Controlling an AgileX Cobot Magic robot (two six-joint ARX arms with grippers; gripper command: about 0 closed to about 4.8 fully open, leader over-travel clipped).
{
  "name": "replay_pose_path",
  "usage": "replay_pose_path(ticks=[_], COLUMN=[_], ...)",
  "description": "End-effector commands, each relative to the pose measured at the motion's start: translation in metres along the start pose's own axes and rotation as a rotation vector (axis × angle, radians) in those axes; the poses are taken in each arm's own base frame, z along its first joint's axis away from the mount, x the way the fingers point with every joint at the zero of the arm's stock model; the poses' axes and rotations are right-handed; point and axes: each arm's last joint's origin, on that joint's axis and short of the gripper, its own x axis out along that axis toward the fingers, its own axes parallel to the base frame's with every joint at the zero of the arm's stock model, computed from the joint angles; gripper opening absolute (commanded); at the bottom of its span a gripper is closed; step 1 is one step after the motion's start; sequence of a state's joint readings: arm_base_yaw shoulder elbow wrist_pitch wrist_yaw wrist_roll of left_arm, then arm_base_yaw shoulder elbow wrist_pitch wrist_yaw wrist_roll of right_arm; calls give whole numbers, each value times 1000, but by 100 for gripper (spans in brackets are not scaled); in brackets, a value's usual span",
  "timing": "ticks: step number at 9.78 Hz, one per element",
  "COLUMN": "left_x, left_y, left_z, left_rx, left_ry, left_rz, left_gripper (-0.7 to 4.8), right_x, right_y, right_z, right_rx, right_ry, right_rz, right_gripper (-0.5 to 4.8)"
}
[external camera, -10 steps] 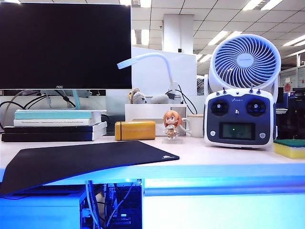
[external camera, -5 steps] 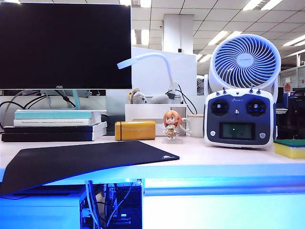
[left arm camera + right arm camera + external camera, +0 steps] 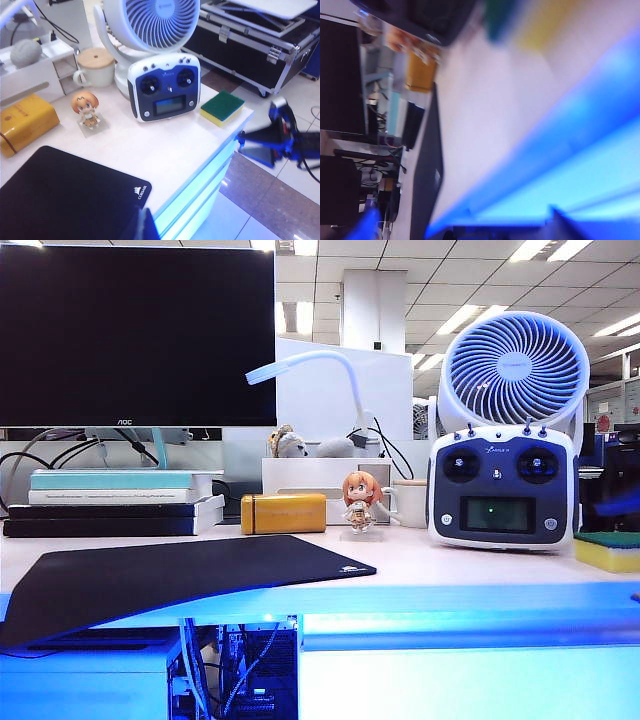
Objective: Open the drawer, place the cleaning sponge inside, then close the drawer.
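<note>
As seen from the exterior view, shut and lit blue: drawer (image 3: 470,680), plain flat front under the desk edge, contents hidden.

Cleaning sponge (image 3: 607,551) (image 3: 222,107): on the desktop at the far right corner, green layer up, just beside the remote controller (image 3: 497,487), apart from both grippers.

Behind the controller: white fan (image 3: 515,365). Towards the middle: lidded mug (image 3: 408,502), small figurine (image 3: 361,502), mustard-yellow case (image 3: 284,513). Front left: black mouse mat (image 3: 170,575), overhanging the desk edge. Rear left: monitor (image 3: 137,335) and stack of books (image 3: 115,502).

Nothing between sponge and desk edge; controller close on its inner side.

Containers: white organiser (image 3: 320,475) holding plush toys (image 3: 290,444); open compartment (image 3: 245,670) left of the drawer, holding computer hardware and cables; mug closed by a wooden lid.

Right gripper (image 3: 462,227): off the desk's right end, near the drawer front, heavily blurred; fingers (image 3: 367,225) set wide apart, nothing between them.

Left gripper (image 3: 142,225): above the mat's front edge, only a dark tip visible; spread of the claw impossible to tell.
</note>
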State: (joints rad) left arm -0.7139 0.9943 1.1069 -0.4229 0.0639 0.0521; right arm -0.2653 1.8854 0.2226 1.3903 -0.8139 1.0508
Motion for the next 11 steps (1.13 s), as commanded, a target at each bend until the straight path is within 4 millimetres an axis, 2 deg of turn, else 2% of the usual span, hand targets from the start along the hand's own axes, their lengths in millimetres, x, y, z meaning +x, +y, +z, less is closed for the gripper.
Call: replay_pose_path(ticks=[1,4,7,11], left_x=[1,1,1,1], left_y=[0,0,0,0], left_z=[2,2,2,2], left_rx=[2,1,1,1], left_ry=[-14,-14,-13,-12], left_rz=[-3,-3,-3,-3], left_gripper=[-5,-5,-5,-5], right_x=[13,11,-13,-7], right_y=[4,4,-8,-32], right_z=[18,21,36,25], right_rx=[-26,-23,14,38], right_ry=[6,9,20,73], right_rz=[28,40,66,51], right_gripper=[479,479,479,479])
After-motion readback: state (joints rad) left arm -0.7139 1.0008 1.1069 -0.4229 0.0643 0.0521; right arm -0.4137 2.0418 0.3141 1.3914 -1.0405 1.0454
